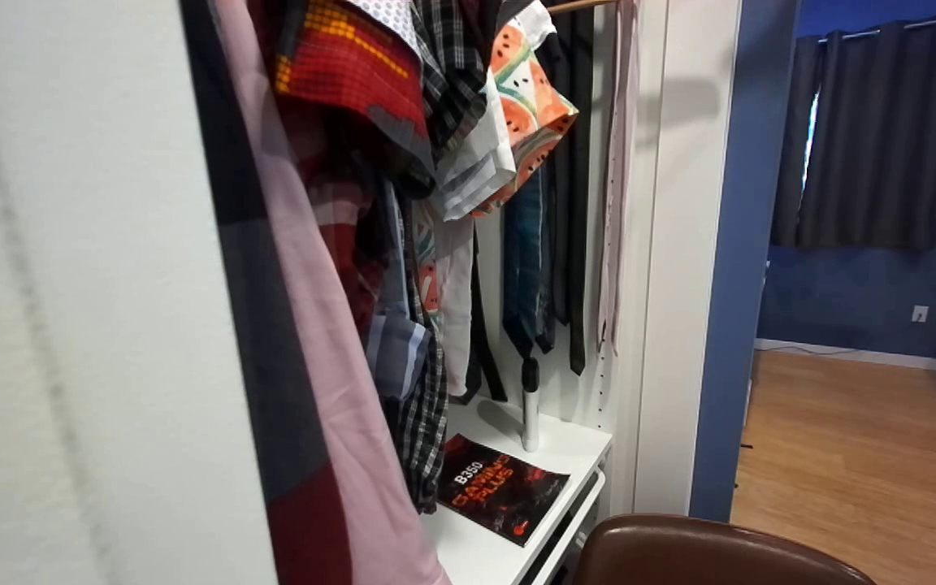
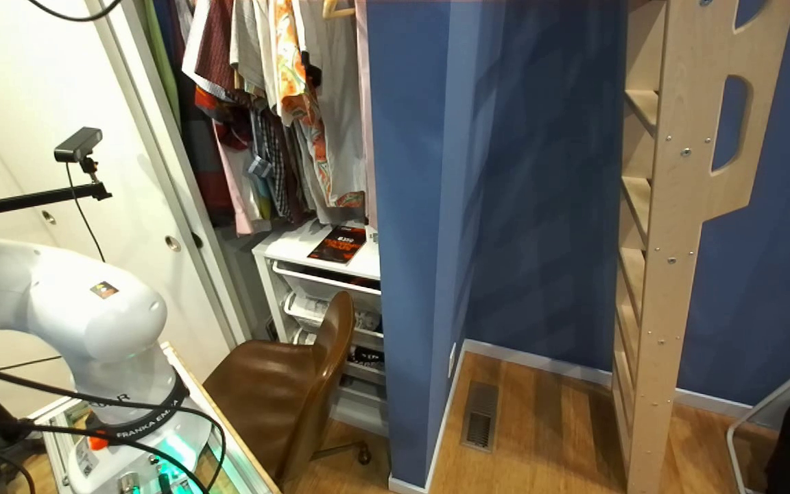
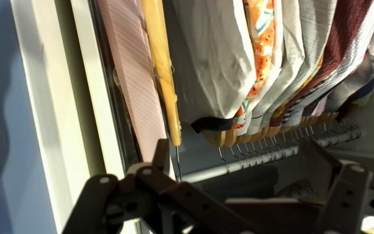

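A yellow wooden hanger (image 3: 162,71) is hanging at the near end of the closet rail (image 3: 206,173), its wire hook (image 3: 178,159) looping over so that the rail is bearing it. In the wrist view, where the clothes are appearing upside down, the gripper (image 3: 240,156) is standing close by, its fingers spread wide and gripping nothing — one fingertip (image 3: 161,154) is showing just beside the hanger's end, though I cannot tell how near it really is. Just left there, a pink striped cloth (image 3: 135,81) is hanging beside the hanger; its own support is hidden. To the right, shirts (image 3: 219,58) are crowding together on similar hangers (image 3: 230,138), which are spreading the shoulders and presumably keeping them in shape. Below, in both exterior views, a dark booklet (image 2: 340,243) is lying flat — the level top of the white drawer unit (image 2: 289,241) is carrying it. A brown chair (image 2: 265,377) is standing nearer, and the white robot arm (image 2: 114,309) is standing at near left.
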Tool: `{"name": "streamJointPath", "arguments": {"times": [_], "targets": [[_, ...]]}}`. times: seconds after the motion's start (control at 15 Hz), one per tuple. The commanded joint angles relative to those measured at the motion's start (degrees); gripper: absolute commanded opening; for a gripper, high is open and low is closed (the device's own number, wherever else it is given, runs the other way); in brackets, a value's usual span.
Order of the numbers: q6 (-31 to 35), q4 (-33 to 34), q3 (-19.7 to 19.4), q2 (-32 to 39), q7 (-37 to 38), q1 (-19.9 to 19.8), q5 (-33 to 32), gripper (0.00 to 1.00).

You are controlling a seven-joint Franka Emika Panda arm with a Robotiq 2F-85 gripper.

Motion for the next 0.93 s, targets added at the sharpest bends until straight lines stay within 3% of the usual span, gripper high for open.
{"name": "streamJointPath", "arguments": {"times": [0.0,0.67,0.87], "targets": [[-5.8,5.4,-0.2,0.3,-1.1,-0.6,-2.1,1.00],[-17.1,14.8,0.1,0.9,-4.7,-2.1,-13.3,1.00],[-16.2,13.5,0.0,0.2,-4.4,-1.8,-12.0,1.00]]}}
